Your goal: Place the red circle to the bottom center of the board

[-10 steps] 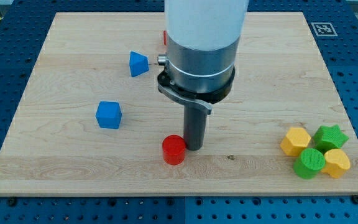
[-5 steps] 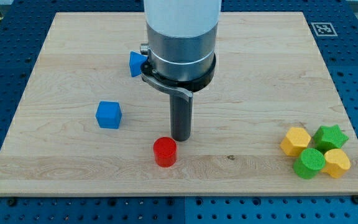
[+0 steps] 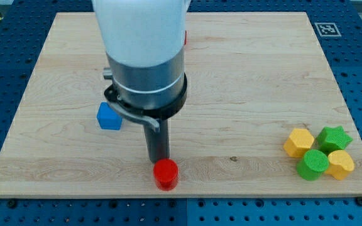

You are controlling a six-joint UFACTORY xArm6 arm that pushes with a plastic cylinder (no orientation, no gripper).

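Note:
The red circle [image 3: 166,174], a short red cylinder, stands near the board's bottom edge, slightly left of the centre. My tip [image 3: 158,159] is just above it in the view, a little to its left, touching or nearly touching its top-left side. The rod rises into the wide grey and white arm body, which hides much of the board's upper middle.
A blue cube [image 3: 109,117] lies left of the rod, partly hidden by the arm. A sliver of a red block [image 3: 185,37] shows by the arm near the top. At the bottom right lie a yellow hexagon [image 3: 298,142], a green star [image 3: 334,137], a green cylinder [image 3: 312,164] and a yellow heart [image 3: 340,164].
My tip moved left and toward the view's bottom. The red circle slid down toward the board's bottom edge. The arm now hides the blue triangular block.

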